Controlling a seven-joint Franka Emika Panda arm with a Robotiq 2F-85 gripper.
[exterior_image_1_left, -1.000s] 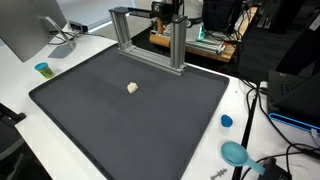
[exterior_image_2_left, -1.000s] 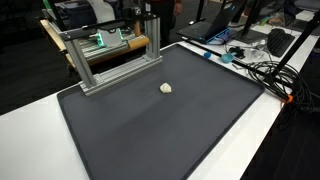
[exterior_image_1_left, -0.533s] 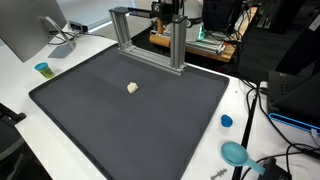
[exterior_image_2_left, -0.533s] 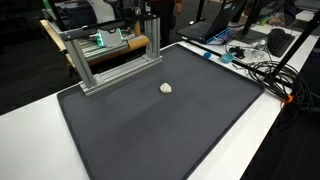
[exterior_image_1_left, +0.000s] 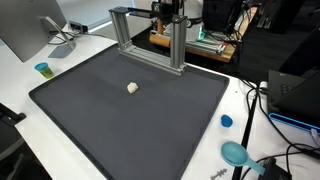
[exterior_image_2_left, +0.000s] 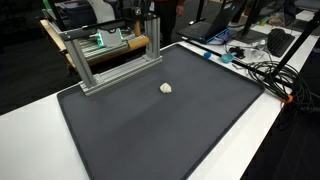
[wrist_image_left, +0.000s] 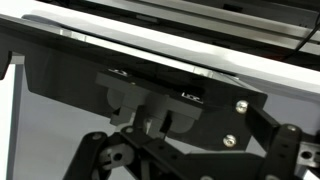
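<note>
At twelve o'clock, the gripper (wrist_image_left: 160, 160) is hanging wide and empty just beside an aluminium frame (exterior_image_1_left: 150, 38). Toward the middle, well apart, a small pale ball (exterior_image_1_left: 132, 87) is lying on the black mat (exterior_image_1_left: 130, 130). The approach seems not yet begun. Reaching the ball is calling for clearing the frame first.

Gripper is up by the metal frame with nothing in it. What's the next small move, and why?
Probably ease the gripper forward over the aluminium frame toward the small pale lump. Its jaws look open and empty, it hangs behind the frame, and the lump lies alone on the dark mat.
</note>
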